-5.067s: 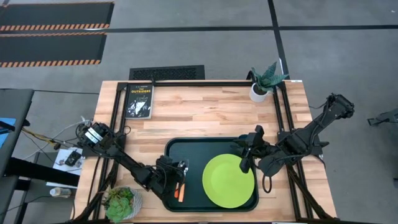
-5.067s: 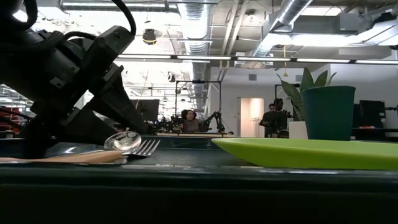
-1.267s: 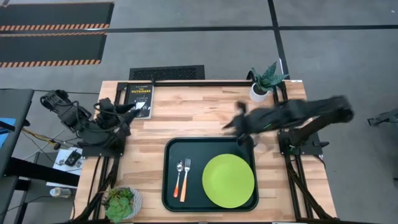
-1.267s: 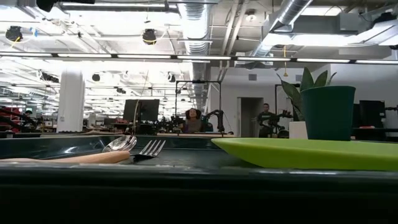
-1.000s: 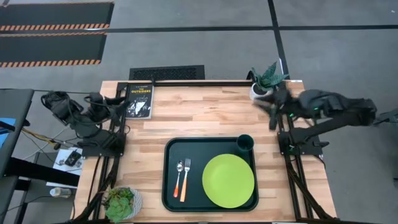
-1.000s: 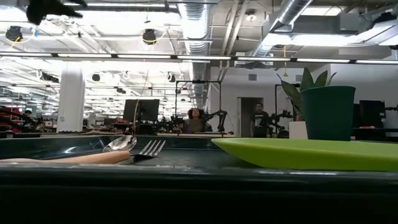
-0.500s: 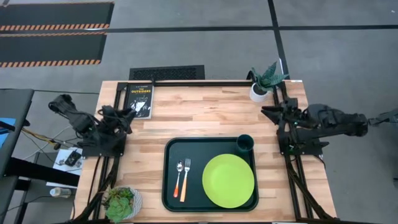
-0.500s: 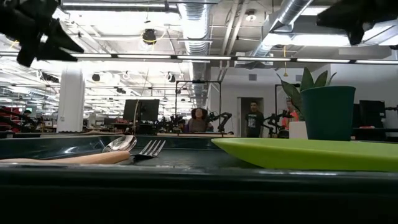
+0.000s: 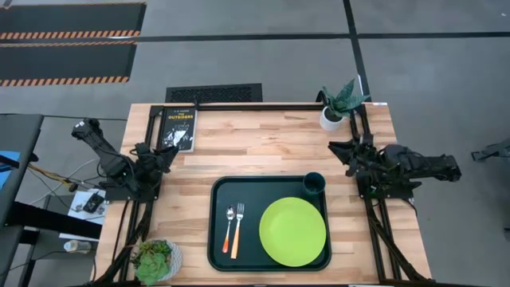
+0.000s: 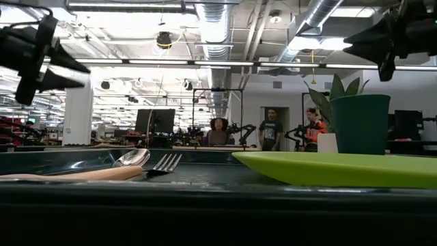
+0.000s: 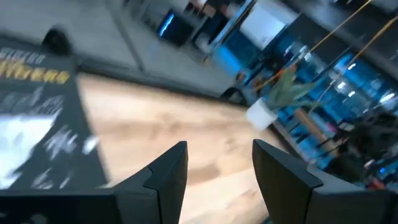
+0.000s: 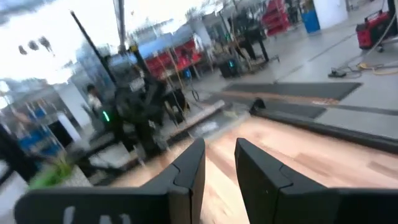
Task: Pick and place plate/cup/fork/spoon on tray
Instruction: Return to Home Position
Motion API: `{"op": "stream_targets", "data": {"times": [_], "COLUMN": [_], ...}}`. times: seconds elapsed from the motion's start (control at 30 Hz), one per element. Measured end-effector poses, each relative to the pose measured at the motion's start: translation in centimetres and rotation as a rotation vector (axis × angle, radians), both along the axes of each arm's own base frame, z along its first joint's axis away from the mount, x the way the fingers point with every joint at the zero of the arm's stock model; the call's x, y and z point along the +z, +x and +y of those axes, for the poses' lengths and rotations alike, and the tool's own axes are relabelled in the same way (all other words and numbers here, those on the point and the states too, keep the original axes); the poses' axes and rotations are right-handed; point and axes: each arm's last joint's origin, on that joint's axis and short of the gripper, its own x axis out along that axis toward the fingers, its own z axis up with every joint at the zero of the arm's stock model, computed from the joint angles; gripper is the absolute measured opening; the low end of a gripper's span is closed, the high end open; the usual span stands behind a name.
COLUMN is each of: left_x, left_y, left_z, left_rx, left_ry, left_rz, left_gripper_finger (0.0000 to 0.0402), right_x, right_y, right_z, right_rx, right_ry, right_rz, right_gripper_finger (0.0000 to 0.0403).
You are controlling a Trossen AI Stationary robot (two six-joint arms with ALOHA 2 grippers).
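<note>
The dark green tray (image 9: 217,249) lies at the table's near middle. On it rest the lime-green plate (image 9: 292,231), the teal cup (image 9: 314,183) upright in its far right corner, and the spoon (image 9: 229,231) and fork (image 9: 238,226) side by side at its left. My left gripper (image 9: 169,151) hangs over the table's left edge, open and pointing inward, with nothing between its fingers (image 11: 171,168). My right gripper (image 9: 339,147) hangs over the right edge, open by a narrow gap and holding nothing (image 12: 219,152).
A black book (image 9: 178,129) lies at the far left corner, just ahead of my left gripper. A white pot with a plant (image 9: 335,110) stands at the far right corner, and a succulent pot (image 9: 156,259) at the near left. Bare wood lies between book and plant.
Both arms have folded in, the left rising and the right sinking a little, each over its own side edge, and both wrists have rolled. In the low view they now show in the picture's top corners. The plate, cup, spoon and fork have stayed put on the tray.
</note>
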Motion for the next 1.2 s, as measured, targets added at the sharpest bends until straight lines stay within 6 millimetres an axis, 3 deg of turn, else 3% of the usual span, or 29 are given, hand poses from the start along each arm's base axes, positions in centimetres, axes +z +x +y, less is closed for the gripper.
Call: {"op": "stream_targets", "data": {"times": [0.13, 0.3, 0.43, 0.7, 0.9, 1.03, 1.2], "left_x": [1.6, 7.3, 9.9, 8.0, 6.5, 6.2, 7.6], "left_y": [-1.2, -2.8, -3.9, -3.8, -2.3, -1.6, -1.4], "left_z": [0.9, 2.7, 4.2, 4.6, 2.1, 0.1, -1.2], "left_rx": [-0.023, -0.122, -0.158, -0.305, -0.361, -0.413, -0.672], "left_ry": [-0.091, 0.035, 0.144, 0.079, 0.058, 0.035, -0.128], "left_rz": [-0.007, -0.016, -0.011, -0.05, -0.107, -0.143, -0.115], "left_gripper_finger": [0.0169, 0.0169, 0.0169, 0.0169, 0.0169, 0.0169, 0.0169], "right_x": [1.1, 4.2, 5.4, 3.7, 2.3, 2.4, 2.6], "right_y": [-0.4, -1.9, -2.9, -2.1, -1.4, -1.4, -1.4], "right_z": [-0.1, -0.1, -0.2, -0.4, -0.4, -0.3, -0.3], "right_rx": [0.004, 0.062, 0.033, 0.009, 0.013, 0.033, 0.038], "right_ry": [0.018, -0.043, -0.077, -0.087, -0.05, -0.04, -0.041], "right_rz": [-0.07, -0.114, -0.073, 0.018, 0.045, 0.025, 0.005], "right_gripper_finger": [0.0113, 0.0113, 0.0113, 0.0113, 0.0113, 0.0113, 0.0113]}}
